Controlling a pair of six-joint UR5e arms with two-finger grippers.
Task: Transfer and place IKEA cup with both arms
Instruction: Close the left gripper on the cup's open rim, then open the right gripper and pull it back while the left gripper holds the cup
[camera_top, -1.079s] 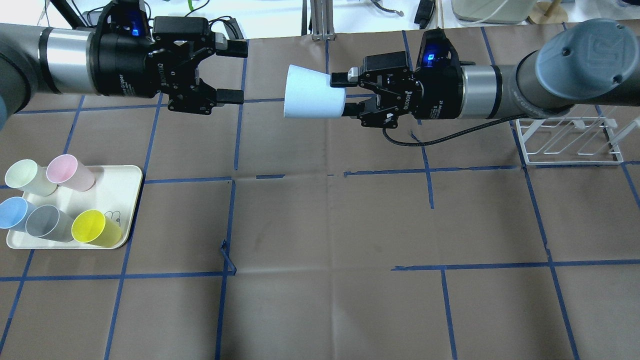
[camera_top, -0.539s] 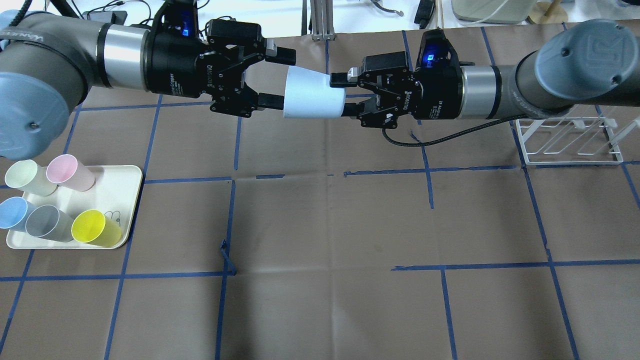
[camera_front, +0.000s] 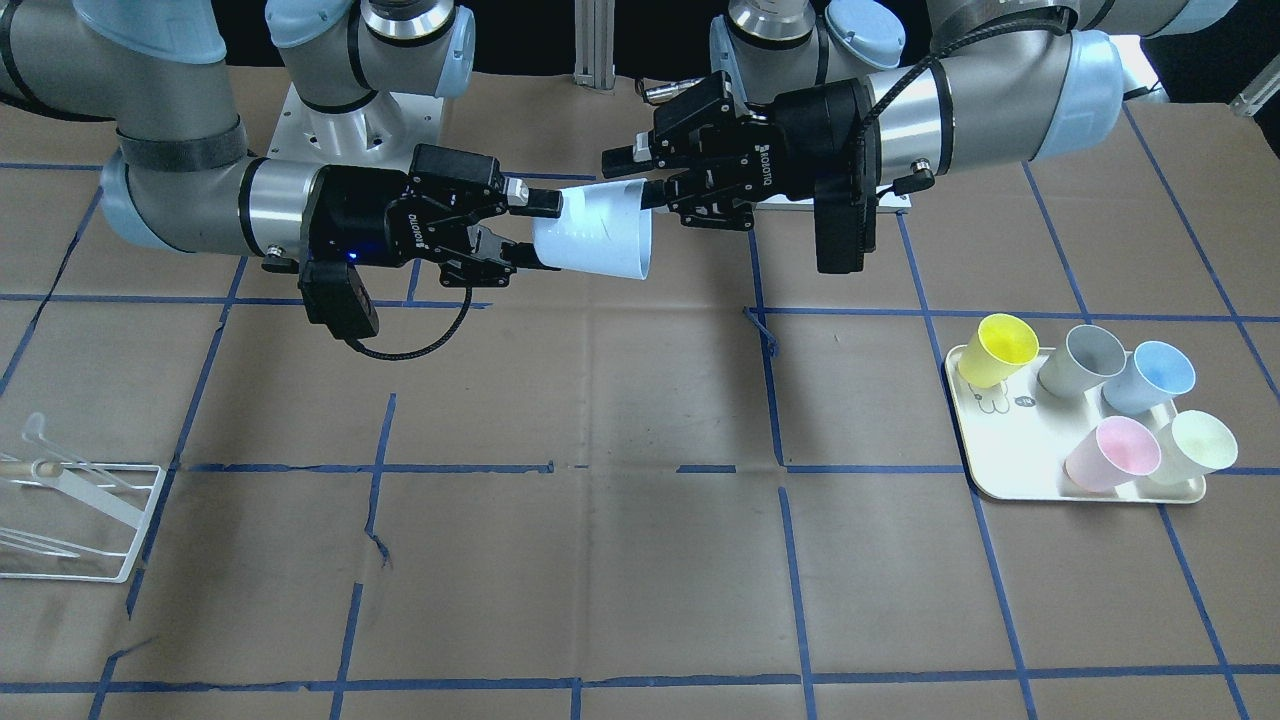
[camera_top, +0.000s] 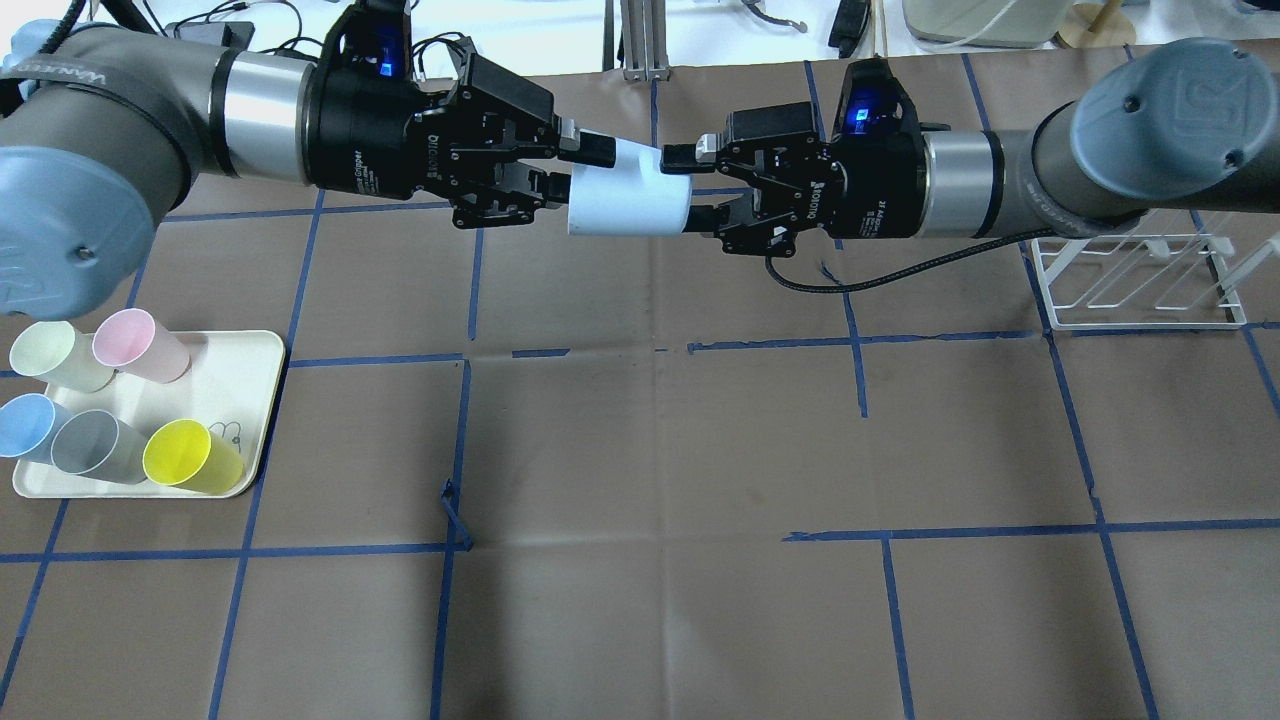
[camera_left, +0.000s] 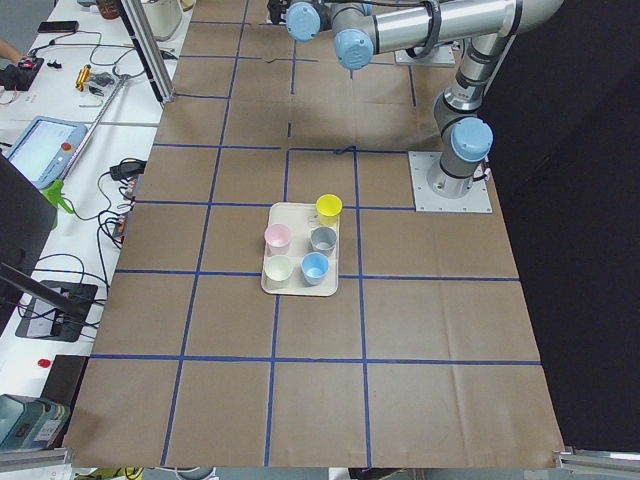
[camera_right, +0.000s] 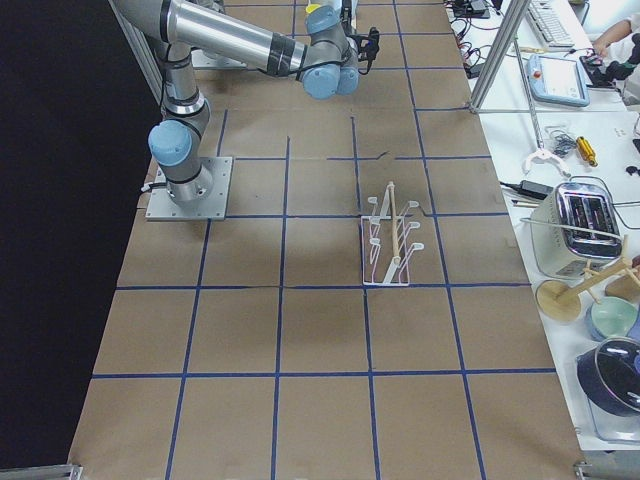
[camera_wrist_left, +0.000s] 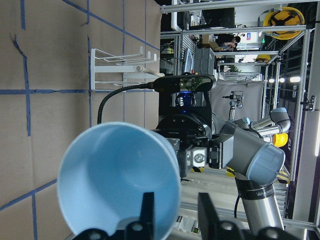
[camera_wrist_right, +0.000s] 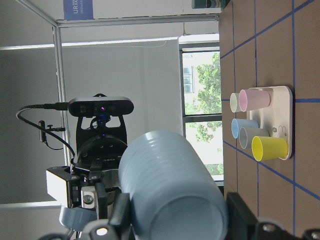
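The IKEA cup (camera_top: 630, 195), small and light blue, hangs on its side above the table's far middle; it also shows in the front view (camera_front: 600, 240). My right gripper (camera_top: 678, 188) is shut on its narrow base, which faces the right wrist view (camera_wrist_right: 170, 185). My left gripper (camera_top: 588, 170) is at the cup's wide mouth. One finger reaches inside the rim and the other lies outside the wall. In the left wrist view (camera_wrist_left: 178, 212) a small gap shows on each side of the rim (camera_wrist_left: 177, 200), so I read this gripper as half open and closing.
A cream tray (camera_top: 240, 370) at the near left holds pale-green (camera_top: 45, 350), pink (camera_top: 135, 342), blue (camera_top: 25, 425), grey (camera_top: 90, 445) and yellow (camera_top: 185, 455) cups. A white wire rack (camera_top: 1140, 285) stands at the right, under my right arm.
My left gripper has moved right to the cup's mouth and its jaws have narrowed around the rim wall. My right gripper and the cup have stayed put.
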